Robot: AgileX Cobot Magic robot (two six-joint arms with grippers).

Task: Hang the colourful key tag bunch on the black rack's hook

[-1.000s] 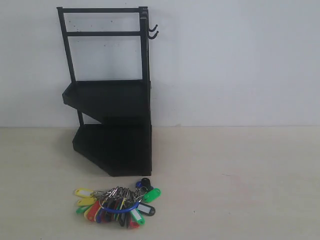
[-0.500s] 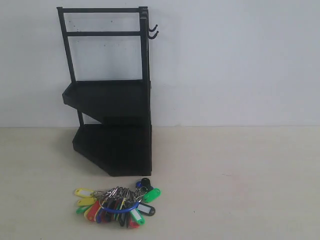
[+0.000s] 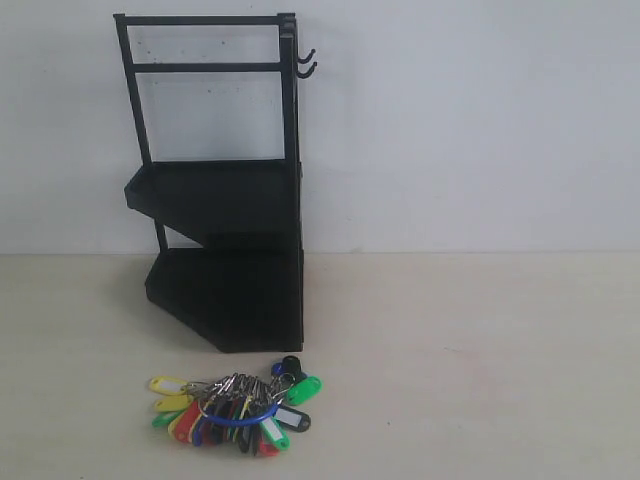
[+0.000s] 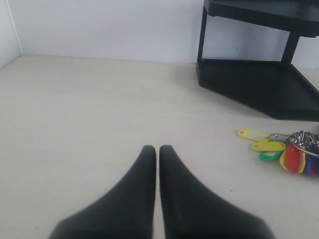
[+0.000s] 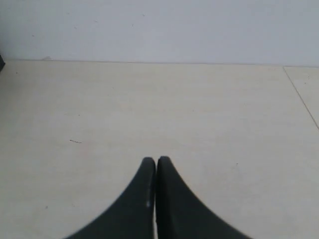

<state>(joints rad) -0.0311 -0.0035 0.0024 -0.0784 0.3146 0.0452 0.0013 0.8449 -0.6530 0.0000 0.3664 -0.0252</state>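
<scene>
I see the rack [image 3: 225,250] standing on the bench [image 3: 480,350], back by the wall [image 3: 480,120], left of centre. Its two hooks [image 3: 306,63] jut from its top right corner. The key bunch [image 3: 232,405] lies on the bench just before the rack, apart from it.

my work table [image 3: 480,340] is a pale beige, matt surface. the black rack [image 3: 230,290] stands upright on it towards the back. the colourful key tag bunch [image 3: 235,405] lies flat on it just before the rack's lower tray, a little apart.
</scene>
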